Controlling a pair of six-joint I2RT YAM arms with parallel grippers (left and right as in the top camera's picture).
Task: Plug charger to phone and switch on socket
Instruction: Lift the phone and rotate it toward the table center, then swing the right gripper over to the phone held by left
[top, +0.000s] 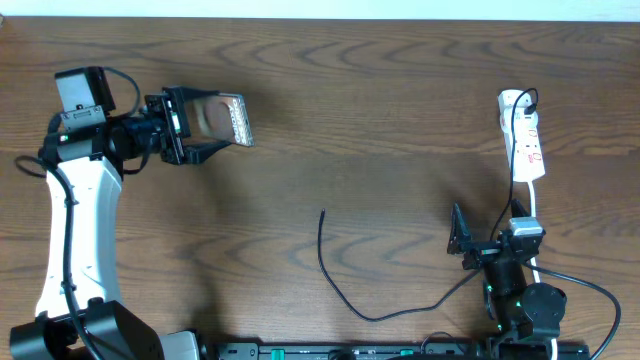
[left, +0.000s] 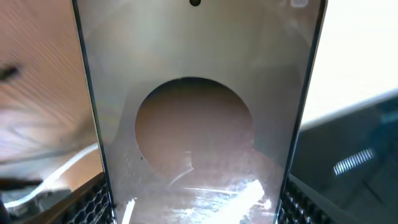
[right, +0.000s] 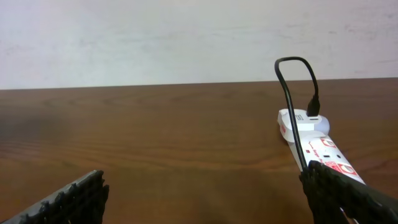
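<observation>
**Overhead: phone held up on the left, charger plug lying loose mid-table**

Overhead shows the left gripper (top: 205, 125) closed on the phone (top: 228, 118), which it carries clear of the table (top: 380, 80) at the far left. The left wrist view confirms the grip: the phone (left: 199, 124) fills the frame between the two fingers (left: 87, 202), clamped by its long edges, with its round patch facing the camera. Held this way, one short end juts out beyond the fingertips. I judge that this is meant to leave the port free for a plug, though the port itself cannot be made out.

The charger (top: 340, 290) runs from the far end of the socket (top: 526, 140) down past the right arm. It then loops out to the left, and its free end (top: 322, 213) lies on the wood near the table's middle. That end is well apart from both grippers, and nothing holds it.

The right gripper (top: 460, 240) hangs near the socket with its fingers (right: 68, 199) spread wide and empty. In its wrist view the socket (right: 317, 146) lies ahead to the right, with the cable (right: 292, 93) arching up from it. That is a handy spot for the switch, but I judge the plug has to be fetched first.
</observation>
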